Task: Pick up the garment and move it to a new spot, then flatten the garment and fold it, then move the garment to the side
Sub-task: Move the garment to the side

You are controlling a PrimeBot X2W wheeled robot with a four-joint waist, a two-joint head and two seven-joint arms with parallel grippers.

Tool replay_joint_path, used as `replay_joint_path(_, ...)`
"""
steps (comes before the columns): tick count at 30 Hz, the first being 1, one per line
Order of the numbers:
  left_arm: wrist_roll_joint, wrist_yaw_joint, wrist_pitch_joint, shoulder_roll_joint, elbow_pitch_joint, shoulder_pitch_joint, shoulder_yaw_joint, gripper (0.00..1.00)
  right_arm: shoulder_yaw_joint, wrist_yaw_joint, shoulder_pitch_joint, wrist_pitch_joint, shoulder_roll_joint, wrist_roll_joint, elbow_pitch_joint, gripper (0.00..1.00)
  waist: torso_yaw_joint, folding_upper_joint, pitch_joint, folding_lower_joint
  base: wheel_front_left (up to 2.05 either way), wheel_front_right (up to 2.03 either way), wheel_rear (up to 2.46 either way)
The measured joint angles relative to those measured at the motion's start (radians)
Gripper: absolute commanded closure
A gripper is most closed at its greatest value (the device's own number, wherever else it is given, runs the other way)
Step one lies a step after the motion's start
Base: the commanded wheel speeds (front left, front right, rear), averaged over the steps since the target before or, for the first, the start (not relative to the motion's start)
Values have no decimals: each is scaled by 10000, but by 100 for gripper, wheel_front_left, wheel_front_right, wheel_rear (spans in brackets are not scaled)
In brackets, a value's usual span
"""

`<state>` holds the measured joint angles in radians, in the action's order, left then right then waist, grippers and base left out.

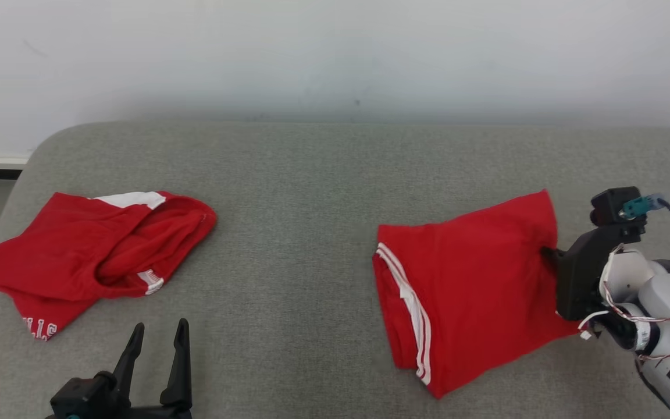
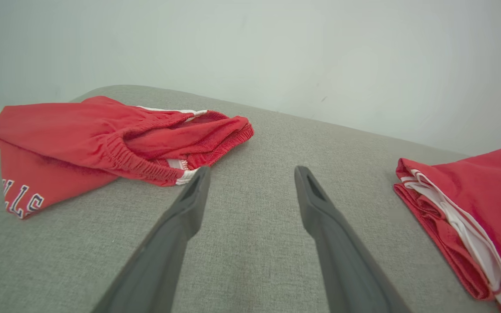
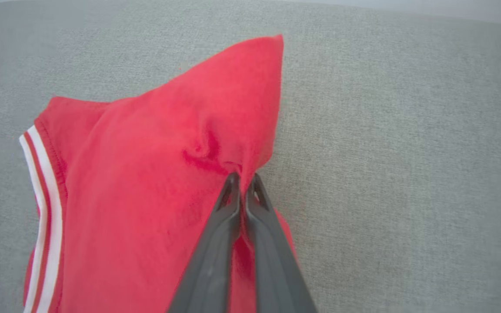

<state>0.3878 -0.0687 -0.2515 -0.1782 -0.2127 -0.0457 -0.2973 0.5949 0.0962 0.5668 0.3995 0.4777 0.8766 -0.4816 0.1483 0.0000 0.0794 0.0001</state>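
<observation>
The right hand (image 3: 242, 178) is pinched shut on the right edge of the folded red garment (image 1: 463, 279), which lies leftward of it on the grey cushion (image 1: 300, 186); the left hand (image 1: 160, 325), wide open and empty, is well apart, near the crumpled garment (image 1: 96, 250)

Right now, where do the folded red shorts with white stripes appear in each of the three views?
Head view: the folded shorts lie right of centre, the right gripper pinching their right edge.
Left wrist view: folded shorts at the right edge, partly cut off.
Right wrist view: folded shorts at left and centre, bunched in the shut gripper.
Shared landmark: the white stripes along their side.
</observation>
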Motion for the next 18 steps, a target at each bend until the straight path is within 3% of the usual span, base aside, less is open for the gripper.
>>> replay_joint_path(18, -94, 263, 0, -221, 326, -274, -58, 0, -79, -217, 1545, 420, 612, -418, -1340, 100, -972, 0, 763, -1, 0, 0, 0)
